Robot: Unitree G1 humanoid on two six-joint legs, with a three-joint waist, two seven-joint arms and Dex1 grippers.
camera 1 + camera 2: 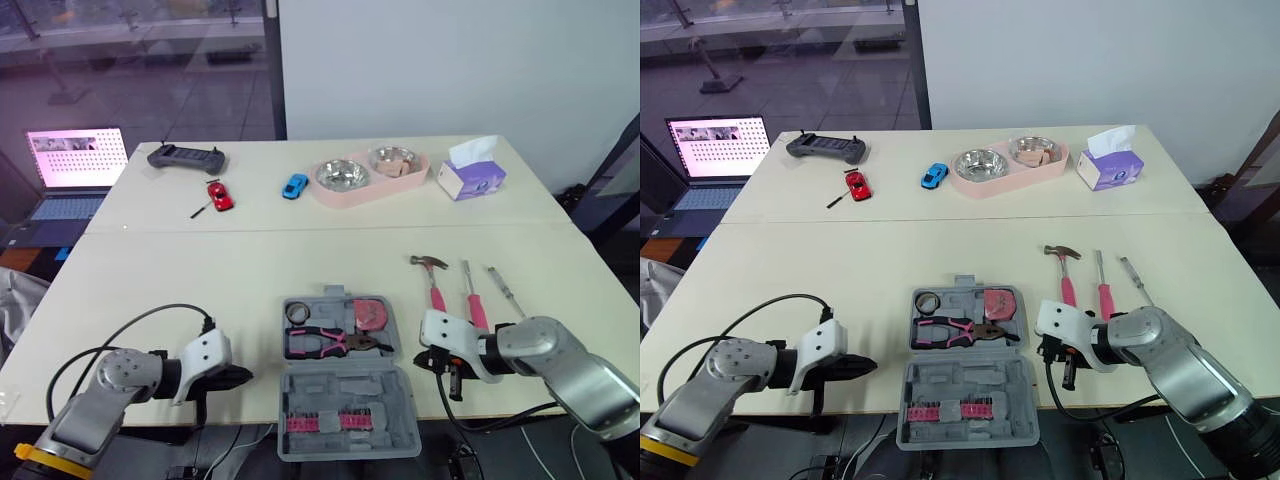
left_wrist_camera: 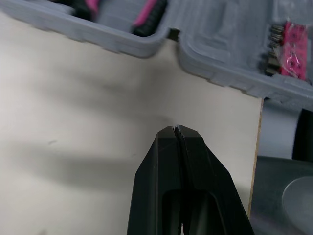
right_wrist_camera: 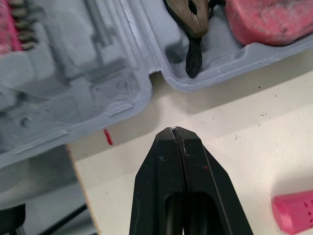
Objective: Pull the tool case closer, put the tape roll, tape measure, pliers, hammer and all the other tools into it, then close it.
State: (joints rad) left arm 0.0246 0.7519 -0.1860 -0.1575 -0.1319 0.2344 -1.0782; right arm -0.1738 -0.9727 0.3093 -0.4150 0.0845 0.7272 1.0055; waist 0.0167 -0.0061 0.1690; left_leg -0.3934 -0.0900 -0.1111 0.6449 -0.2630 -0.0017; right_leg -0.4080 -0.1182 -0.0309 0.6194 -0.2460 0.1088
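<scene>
The grey tool case (image 1: pixel 345 390) lies open at the table's front edge, and its near half with pink bits (image 1: pixel 320 422) overhangs that edge. In its far half lie the tape roll (image 1: pixel 297 313), the pink-handled pliers (image 1: pixel 335 343) and a pink tape measure (image 1: pixel 373 314). The hammer (image 1: pixel 433 275) and two screwdrivers (image 1: pixel 472 295) (image 1: pixel 505 285) rest on the table to the case's right. My left gripper (image 2: pixel 175 128) is shut and empty, just left of the case. My right gripper (image 3: pixel 173 129) is shut and empty, just right of the case's hinge.
Across the far table sit a pink tray (image 1: pixel 330 195) with two metal bowls, a tissue box (image 1: pixel 470 178), a blue toy car (image 1: pixel 295 186), a red toy car (image 1: pixel 219 194) and a black controller (image 1: pixel 186 157). A laptop (image 1: pixel 75 170) stands at the left.
</scene>
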